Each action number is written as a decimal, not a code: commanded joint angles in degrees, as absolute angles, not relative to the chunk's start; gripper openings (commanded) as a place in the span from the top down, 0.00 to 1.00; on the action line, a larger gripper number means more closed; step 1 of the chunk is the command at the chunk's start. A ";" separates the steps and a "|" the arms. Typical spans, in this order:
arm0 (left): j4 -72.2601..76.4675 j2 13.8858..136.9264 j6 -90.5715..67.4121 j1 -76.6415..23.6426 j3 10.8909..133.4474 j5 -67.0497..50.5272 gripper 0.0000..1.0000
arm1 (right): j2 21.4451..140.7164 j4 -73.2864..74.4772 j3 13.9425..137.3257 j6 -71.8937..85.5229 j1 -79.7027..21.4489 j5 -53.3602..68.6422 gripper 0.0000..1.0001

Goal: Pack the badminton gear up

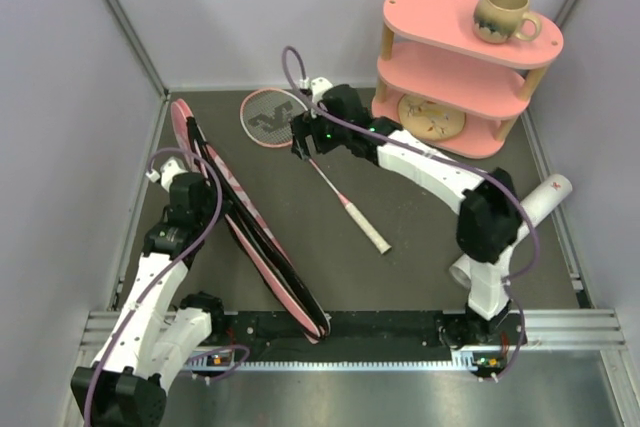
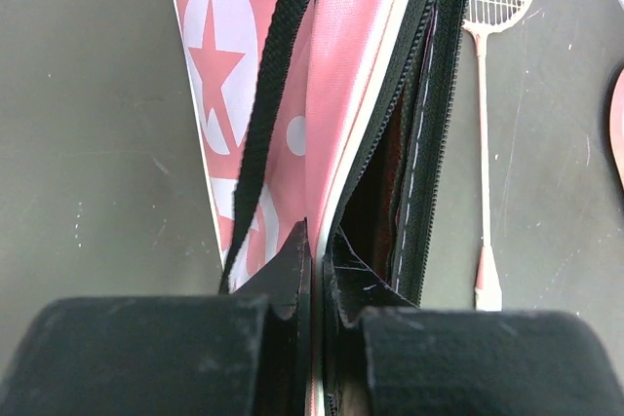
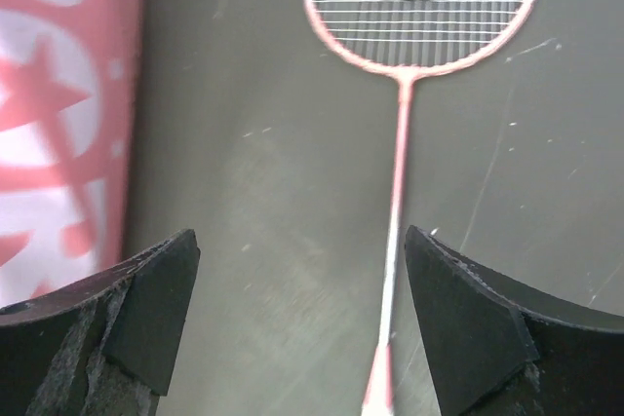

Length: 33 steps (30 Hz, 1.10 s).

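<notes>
Right claw [image 3: 297,270], jaws wide apart, hovers over the racket [image 3: 398,143] shaft at far-middle bench [image 3: 244,143]; left claw [image 2: 317,252] clamped on the zipper edge of the bag [image 2: 336,65], left. Racket pickup step, I reckon: next I lower and pinch the shaft.

racket [image 3: 398,143]: head top and handle ran off the wrist view | bag [image 3: 49,94]: blurred, cropped at left | tube [image 1: 548,195]: middle was hidden behind right arm [image 1: 430,169]

Your left arm [image 1: 150,292] and right arm [image 1: 430,172] are white shells with black joints. A purple cable [image 1: 286,65] loops along each; the jaws are matte black.
</notes>
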<state>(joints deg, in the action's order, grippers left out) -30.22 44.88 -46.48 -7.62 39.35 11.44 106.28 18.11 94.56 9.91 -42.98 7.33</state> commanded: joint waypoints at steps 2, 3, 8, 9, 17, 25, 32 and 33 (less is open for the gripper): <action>-26.37 46.40 -43.69 -7.65 44.20 12.13 1.00 | 120.57 26.18 106.77 5.54 -42.80 -4.38 0.17; -26.80 47.19 -43.33 -7.65 44.82 12.39 1.00 | 121.89 26.54 108.70 4.93 -42.80 -5.70 0.20; -26.81 49.65 -41.84 -7.65 47.10 13.80 1.00 | 129.81 27.68 113.46 3.34 -42.80 -6.24 0.30; -26.81 49.75 -41.84 -7.65 47.20 13.89 1.00 | 130.86 28.03 114.86 2.73 -42.72 -6.24 0.33; -24.87 49.92 -41.84 -7.65 46.67 12.39 1.00 | 138.16 29.97 120.23 1.14 -42.54 -5.36 0.48; -24.70 49.66 -42.10 -7.65 46.32 11.60 1.00 | 143.52 30.85 123.31 0.79 -42.28 -4.75 0.67; -24.79 50.01 -43.32 -7.65 46.49 11.08 1.00 | 143.35 32.87 125.24 0.79 -42.19 -7.03 1.00; -24.87 50.10 -43.68 -7.65 46.58 10.90 1.00 | 142.74 33.05 125.24 0.88 -42.27 -6.86 1.00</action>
<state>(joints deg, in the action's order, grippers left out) -30.02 50.54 -42.13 -7.60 43.88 11.57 142.34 30.48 122.87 1.39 -42.54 -5.76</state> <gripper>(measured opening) 0.042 0.041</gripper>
